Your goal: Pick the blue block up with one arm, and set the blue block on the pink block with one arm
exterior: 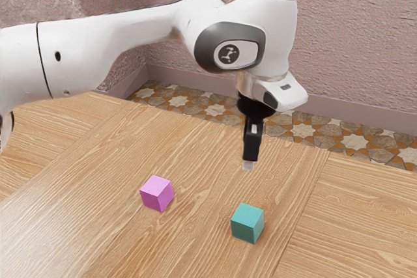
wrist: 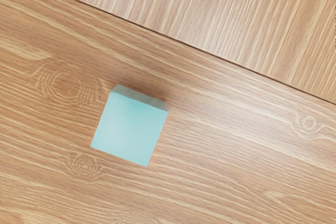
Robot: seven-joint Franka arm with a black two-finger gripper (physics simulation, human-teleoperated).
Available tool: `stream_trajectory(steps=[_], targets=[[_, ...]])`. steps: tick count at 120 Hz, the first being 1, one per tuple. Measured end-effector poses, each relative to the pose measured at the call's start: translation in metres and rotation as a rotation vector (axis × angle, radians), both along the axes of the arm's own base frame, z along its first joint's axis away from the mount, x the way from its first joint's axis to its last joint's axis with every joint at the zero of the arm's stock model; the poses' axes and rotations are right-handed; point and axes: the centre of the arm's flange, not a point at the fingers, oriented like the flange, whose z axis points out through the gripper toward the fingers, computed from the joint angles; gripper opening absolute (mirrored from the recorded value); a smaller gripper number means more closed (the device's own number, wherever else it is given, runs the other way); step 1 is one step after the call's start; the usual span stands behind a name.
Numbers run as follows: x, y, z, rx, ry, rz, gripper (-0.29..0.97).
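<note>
The blue block (exterior: 247,222), a teal cube, rests on the wooden table toward the front, right of centre. From the wrist view the same blue block (wrist: 129,126) lies just under my hand, its top face showing. The pink block (exterior: 157,193) sits on the table to the exterior view's left of the blue one, about a block's width or two away. My gripper (exterior: 249,164) hangs above the table, just behind and above the blue block, pointing straight down. Its two black fingers line up one behind the other; they look open, with nothing between them.
The table (exterior: 98,161) is made of wooden panels with seams between them; one seam (wrist: 210,48) runs near the blue block. Behind the table are a patterned tile floor (exterior: 313,128) and a pinkish wall. My white arm reaches in from the exterior view's left.
</note>
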Motion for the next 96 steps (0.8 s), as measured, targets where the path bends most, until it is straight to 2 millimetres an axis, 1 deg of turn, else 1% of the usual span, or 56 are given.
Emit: stream_trajectory(steps=[3,7,9,15,18,26,32,40,50,59,71,85,96], targets=[[-0.006,-0.004,-0.002,0.014,-0.012,-0.01,0.68],[-0.011,-0.005,-0.006,0.03,-0.024,-0.011,0.68],[-0.012,-0.004,-0.011,0.04,-0.024,-0.005,0.68],[-0.014,0.001,-0.038,0.067,-0.01,0.018,0.68],[-0.017,0.002,-0.048,0.074,-0.007,0.029,0.68],[-0.028,0.002,-0.062,0.077,-0.011,0.053,0.68],[-0.031,0.0,-0.07,0.067,-0.012,0.084,0.68],[-0.028,0.006,-0.078,0.053,-0.014,0.142,0.68],[-0.017,0.023,-0.1,0.053,0.005,0.239,0.68],[-0.014,0.026,-0.121,0.039,0.022,0.305,0.68],[-0.015,0.028,-0.143,0.011,0.05,0.403,0.68],[-0.01,0.039,-0.157,-0.016,0.057,0.528,0.68],[-0.016,0.044,-0.176,-0.015,0.07,0.595,0.68]])
